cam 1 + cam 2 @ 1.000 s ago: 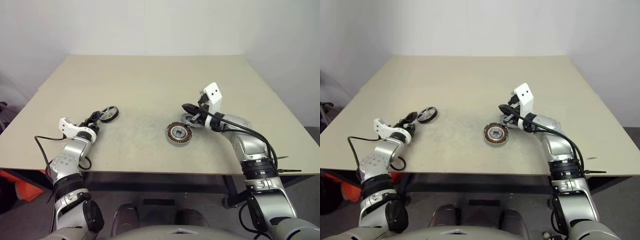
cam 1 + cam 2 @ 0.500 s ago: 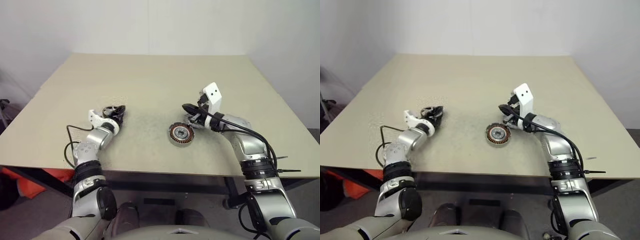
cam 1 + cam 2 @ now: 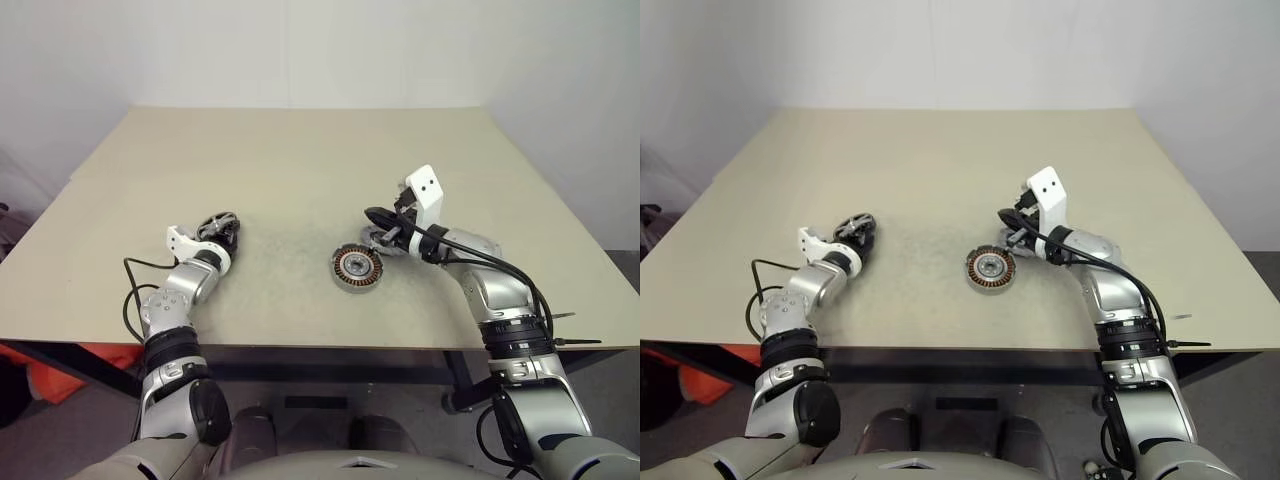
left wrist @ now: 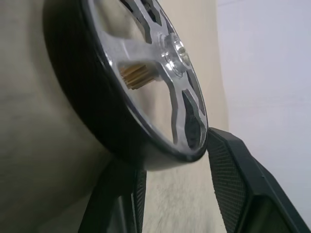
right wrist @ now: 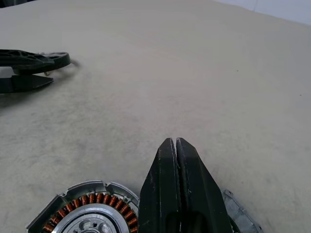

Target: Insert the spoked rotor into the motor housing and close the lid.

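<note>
Left end effector (image 4: 170, 194) straddles spoked rotor (image 4: 146, 92) (wrist view: gold pinion); right end effector (image 5: 177, 160) closed, empty.

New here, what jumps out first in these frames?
The round motor housing with copper-brown windings and a silver hub lies near the middle of the beige table, just beside the right gripper, whose black fingers are pressed shut. To its left, the left gripper has its fingers on either side of the dark-rimmed silver spoked rotor.
</note>
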You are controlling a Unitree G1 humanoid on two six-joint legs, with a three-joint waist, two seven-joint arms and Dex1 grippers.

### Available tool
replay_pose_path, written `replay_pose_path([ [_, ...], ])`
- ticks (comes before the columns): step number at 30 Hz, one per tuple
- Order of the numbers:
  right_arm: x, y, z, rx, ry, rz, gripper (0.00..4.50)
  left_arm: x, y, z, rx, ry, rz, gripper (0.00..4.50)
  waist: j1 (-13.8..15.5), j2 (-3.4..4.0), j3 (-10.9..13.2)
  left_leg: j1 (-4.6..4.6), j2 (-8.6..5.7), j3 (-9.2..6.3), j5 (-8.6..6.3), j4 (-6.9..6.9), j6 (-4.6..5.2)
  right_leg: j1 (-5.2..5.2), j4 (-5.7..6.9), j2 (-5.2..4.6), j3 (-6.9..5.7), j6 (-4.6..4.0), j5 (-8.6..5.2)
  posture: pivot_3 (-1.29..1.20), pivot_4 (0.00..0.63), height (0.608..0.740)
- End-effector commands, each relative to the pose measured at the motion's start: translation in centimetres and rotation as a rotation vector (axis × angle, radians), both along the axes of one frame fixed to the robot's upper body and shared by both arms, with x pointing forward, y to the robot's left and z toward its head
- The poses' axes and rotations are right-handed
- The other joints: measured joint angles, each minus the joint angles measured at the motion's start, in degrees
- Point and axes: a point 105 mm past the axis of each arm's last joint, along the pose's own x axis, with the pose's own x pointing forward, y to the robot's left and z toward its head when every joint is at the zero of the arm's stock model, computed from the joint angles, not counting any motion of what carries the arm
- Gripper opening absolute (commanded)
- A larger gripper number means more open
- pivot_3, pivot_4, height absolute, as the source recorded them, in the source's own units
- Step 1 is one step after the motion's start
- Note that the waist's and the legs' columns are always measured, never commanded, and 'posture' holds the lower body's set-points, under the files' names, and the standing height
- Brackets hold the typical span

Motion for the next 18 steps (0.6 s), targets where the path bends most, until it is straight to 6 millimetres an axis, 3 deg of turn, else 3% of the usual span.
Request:
replay_pose_path([
  [1, 0.4, 0.0, 1.5, 0.006, -0.059, 0.008, 0.00, -0.9, 1.5, 0.0, -0.005, -0.012, 0.061, 1.91, -0.10, 0.00, 0.00, 0.02, 0.00, 0.01, 0.00, -0.01, 0.00, 0.00, 0.00, 0.00, 0.01, 0.00, 0.00, 0.00, 0.000, 0.740],
  [6, 0.4, 0.2, 1.4, 0.001, -0.057, 0.017, 0.00, -1.6, 3.4, -1.3, -0.007, 0.021, 0.142, 1.91, -0.29, 0.00, 0.00, 0.14, 0.00, 0.01, 0.01, -0.01, -0.03, 0.04, 0.02, 0.06, 0.01, 0.32, -0.19, 0.00, 0.000, 0.740],
  [11, 0.5, 0.3, 1.4, -0.008, -0.056, 0.022, 0.00, -1.9, 4.6, -1.2, -0.019, 0.013, 0.215, 1.91, -1.17, 0.00, -0.01, 0.31, 0.00, 0.02, 0.02, -0.03, -0.03, 0.11, 0.03, 0.08, 0.02, 0.37, -0.22, 0.00, 0.000, 0.740],
  [18, 0.5, 0.5, 1.2, -0.015, -0.054, 0.027, 0.00, -1.9, 4.6, -1.1, -0.002, 0.000, 0.214, 1.91, -1.60, 0.00, -0.01, 0.31, 0.00, 0.02, 0.02, -0.05, -0.03, 0.12, 0.03, 0.09, 0.02, 0.36, -0.21, 0.00, 0.000, 0.740],
])
